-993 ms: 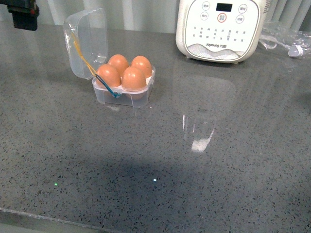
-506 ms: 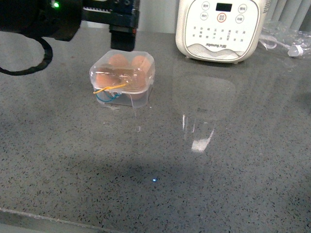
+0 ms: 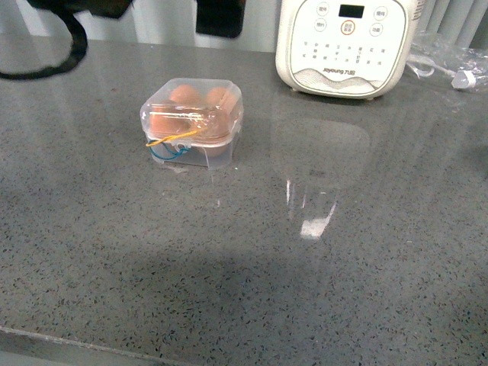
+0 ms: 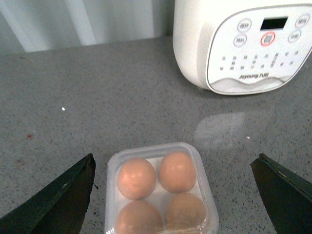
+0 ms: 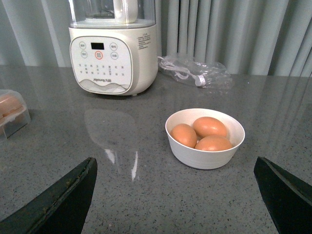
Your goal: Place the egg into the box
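The clear box, lid shut, holds four orange-brown eggs on the counter.

Box lid now shut over the eggs, left gripper pulled up, open.

You are looking at a white appliance with buttons standing at the far side of the grey speckled counter, a clear plastic bag lying to its right, and a white bowl holding three brown eggs.
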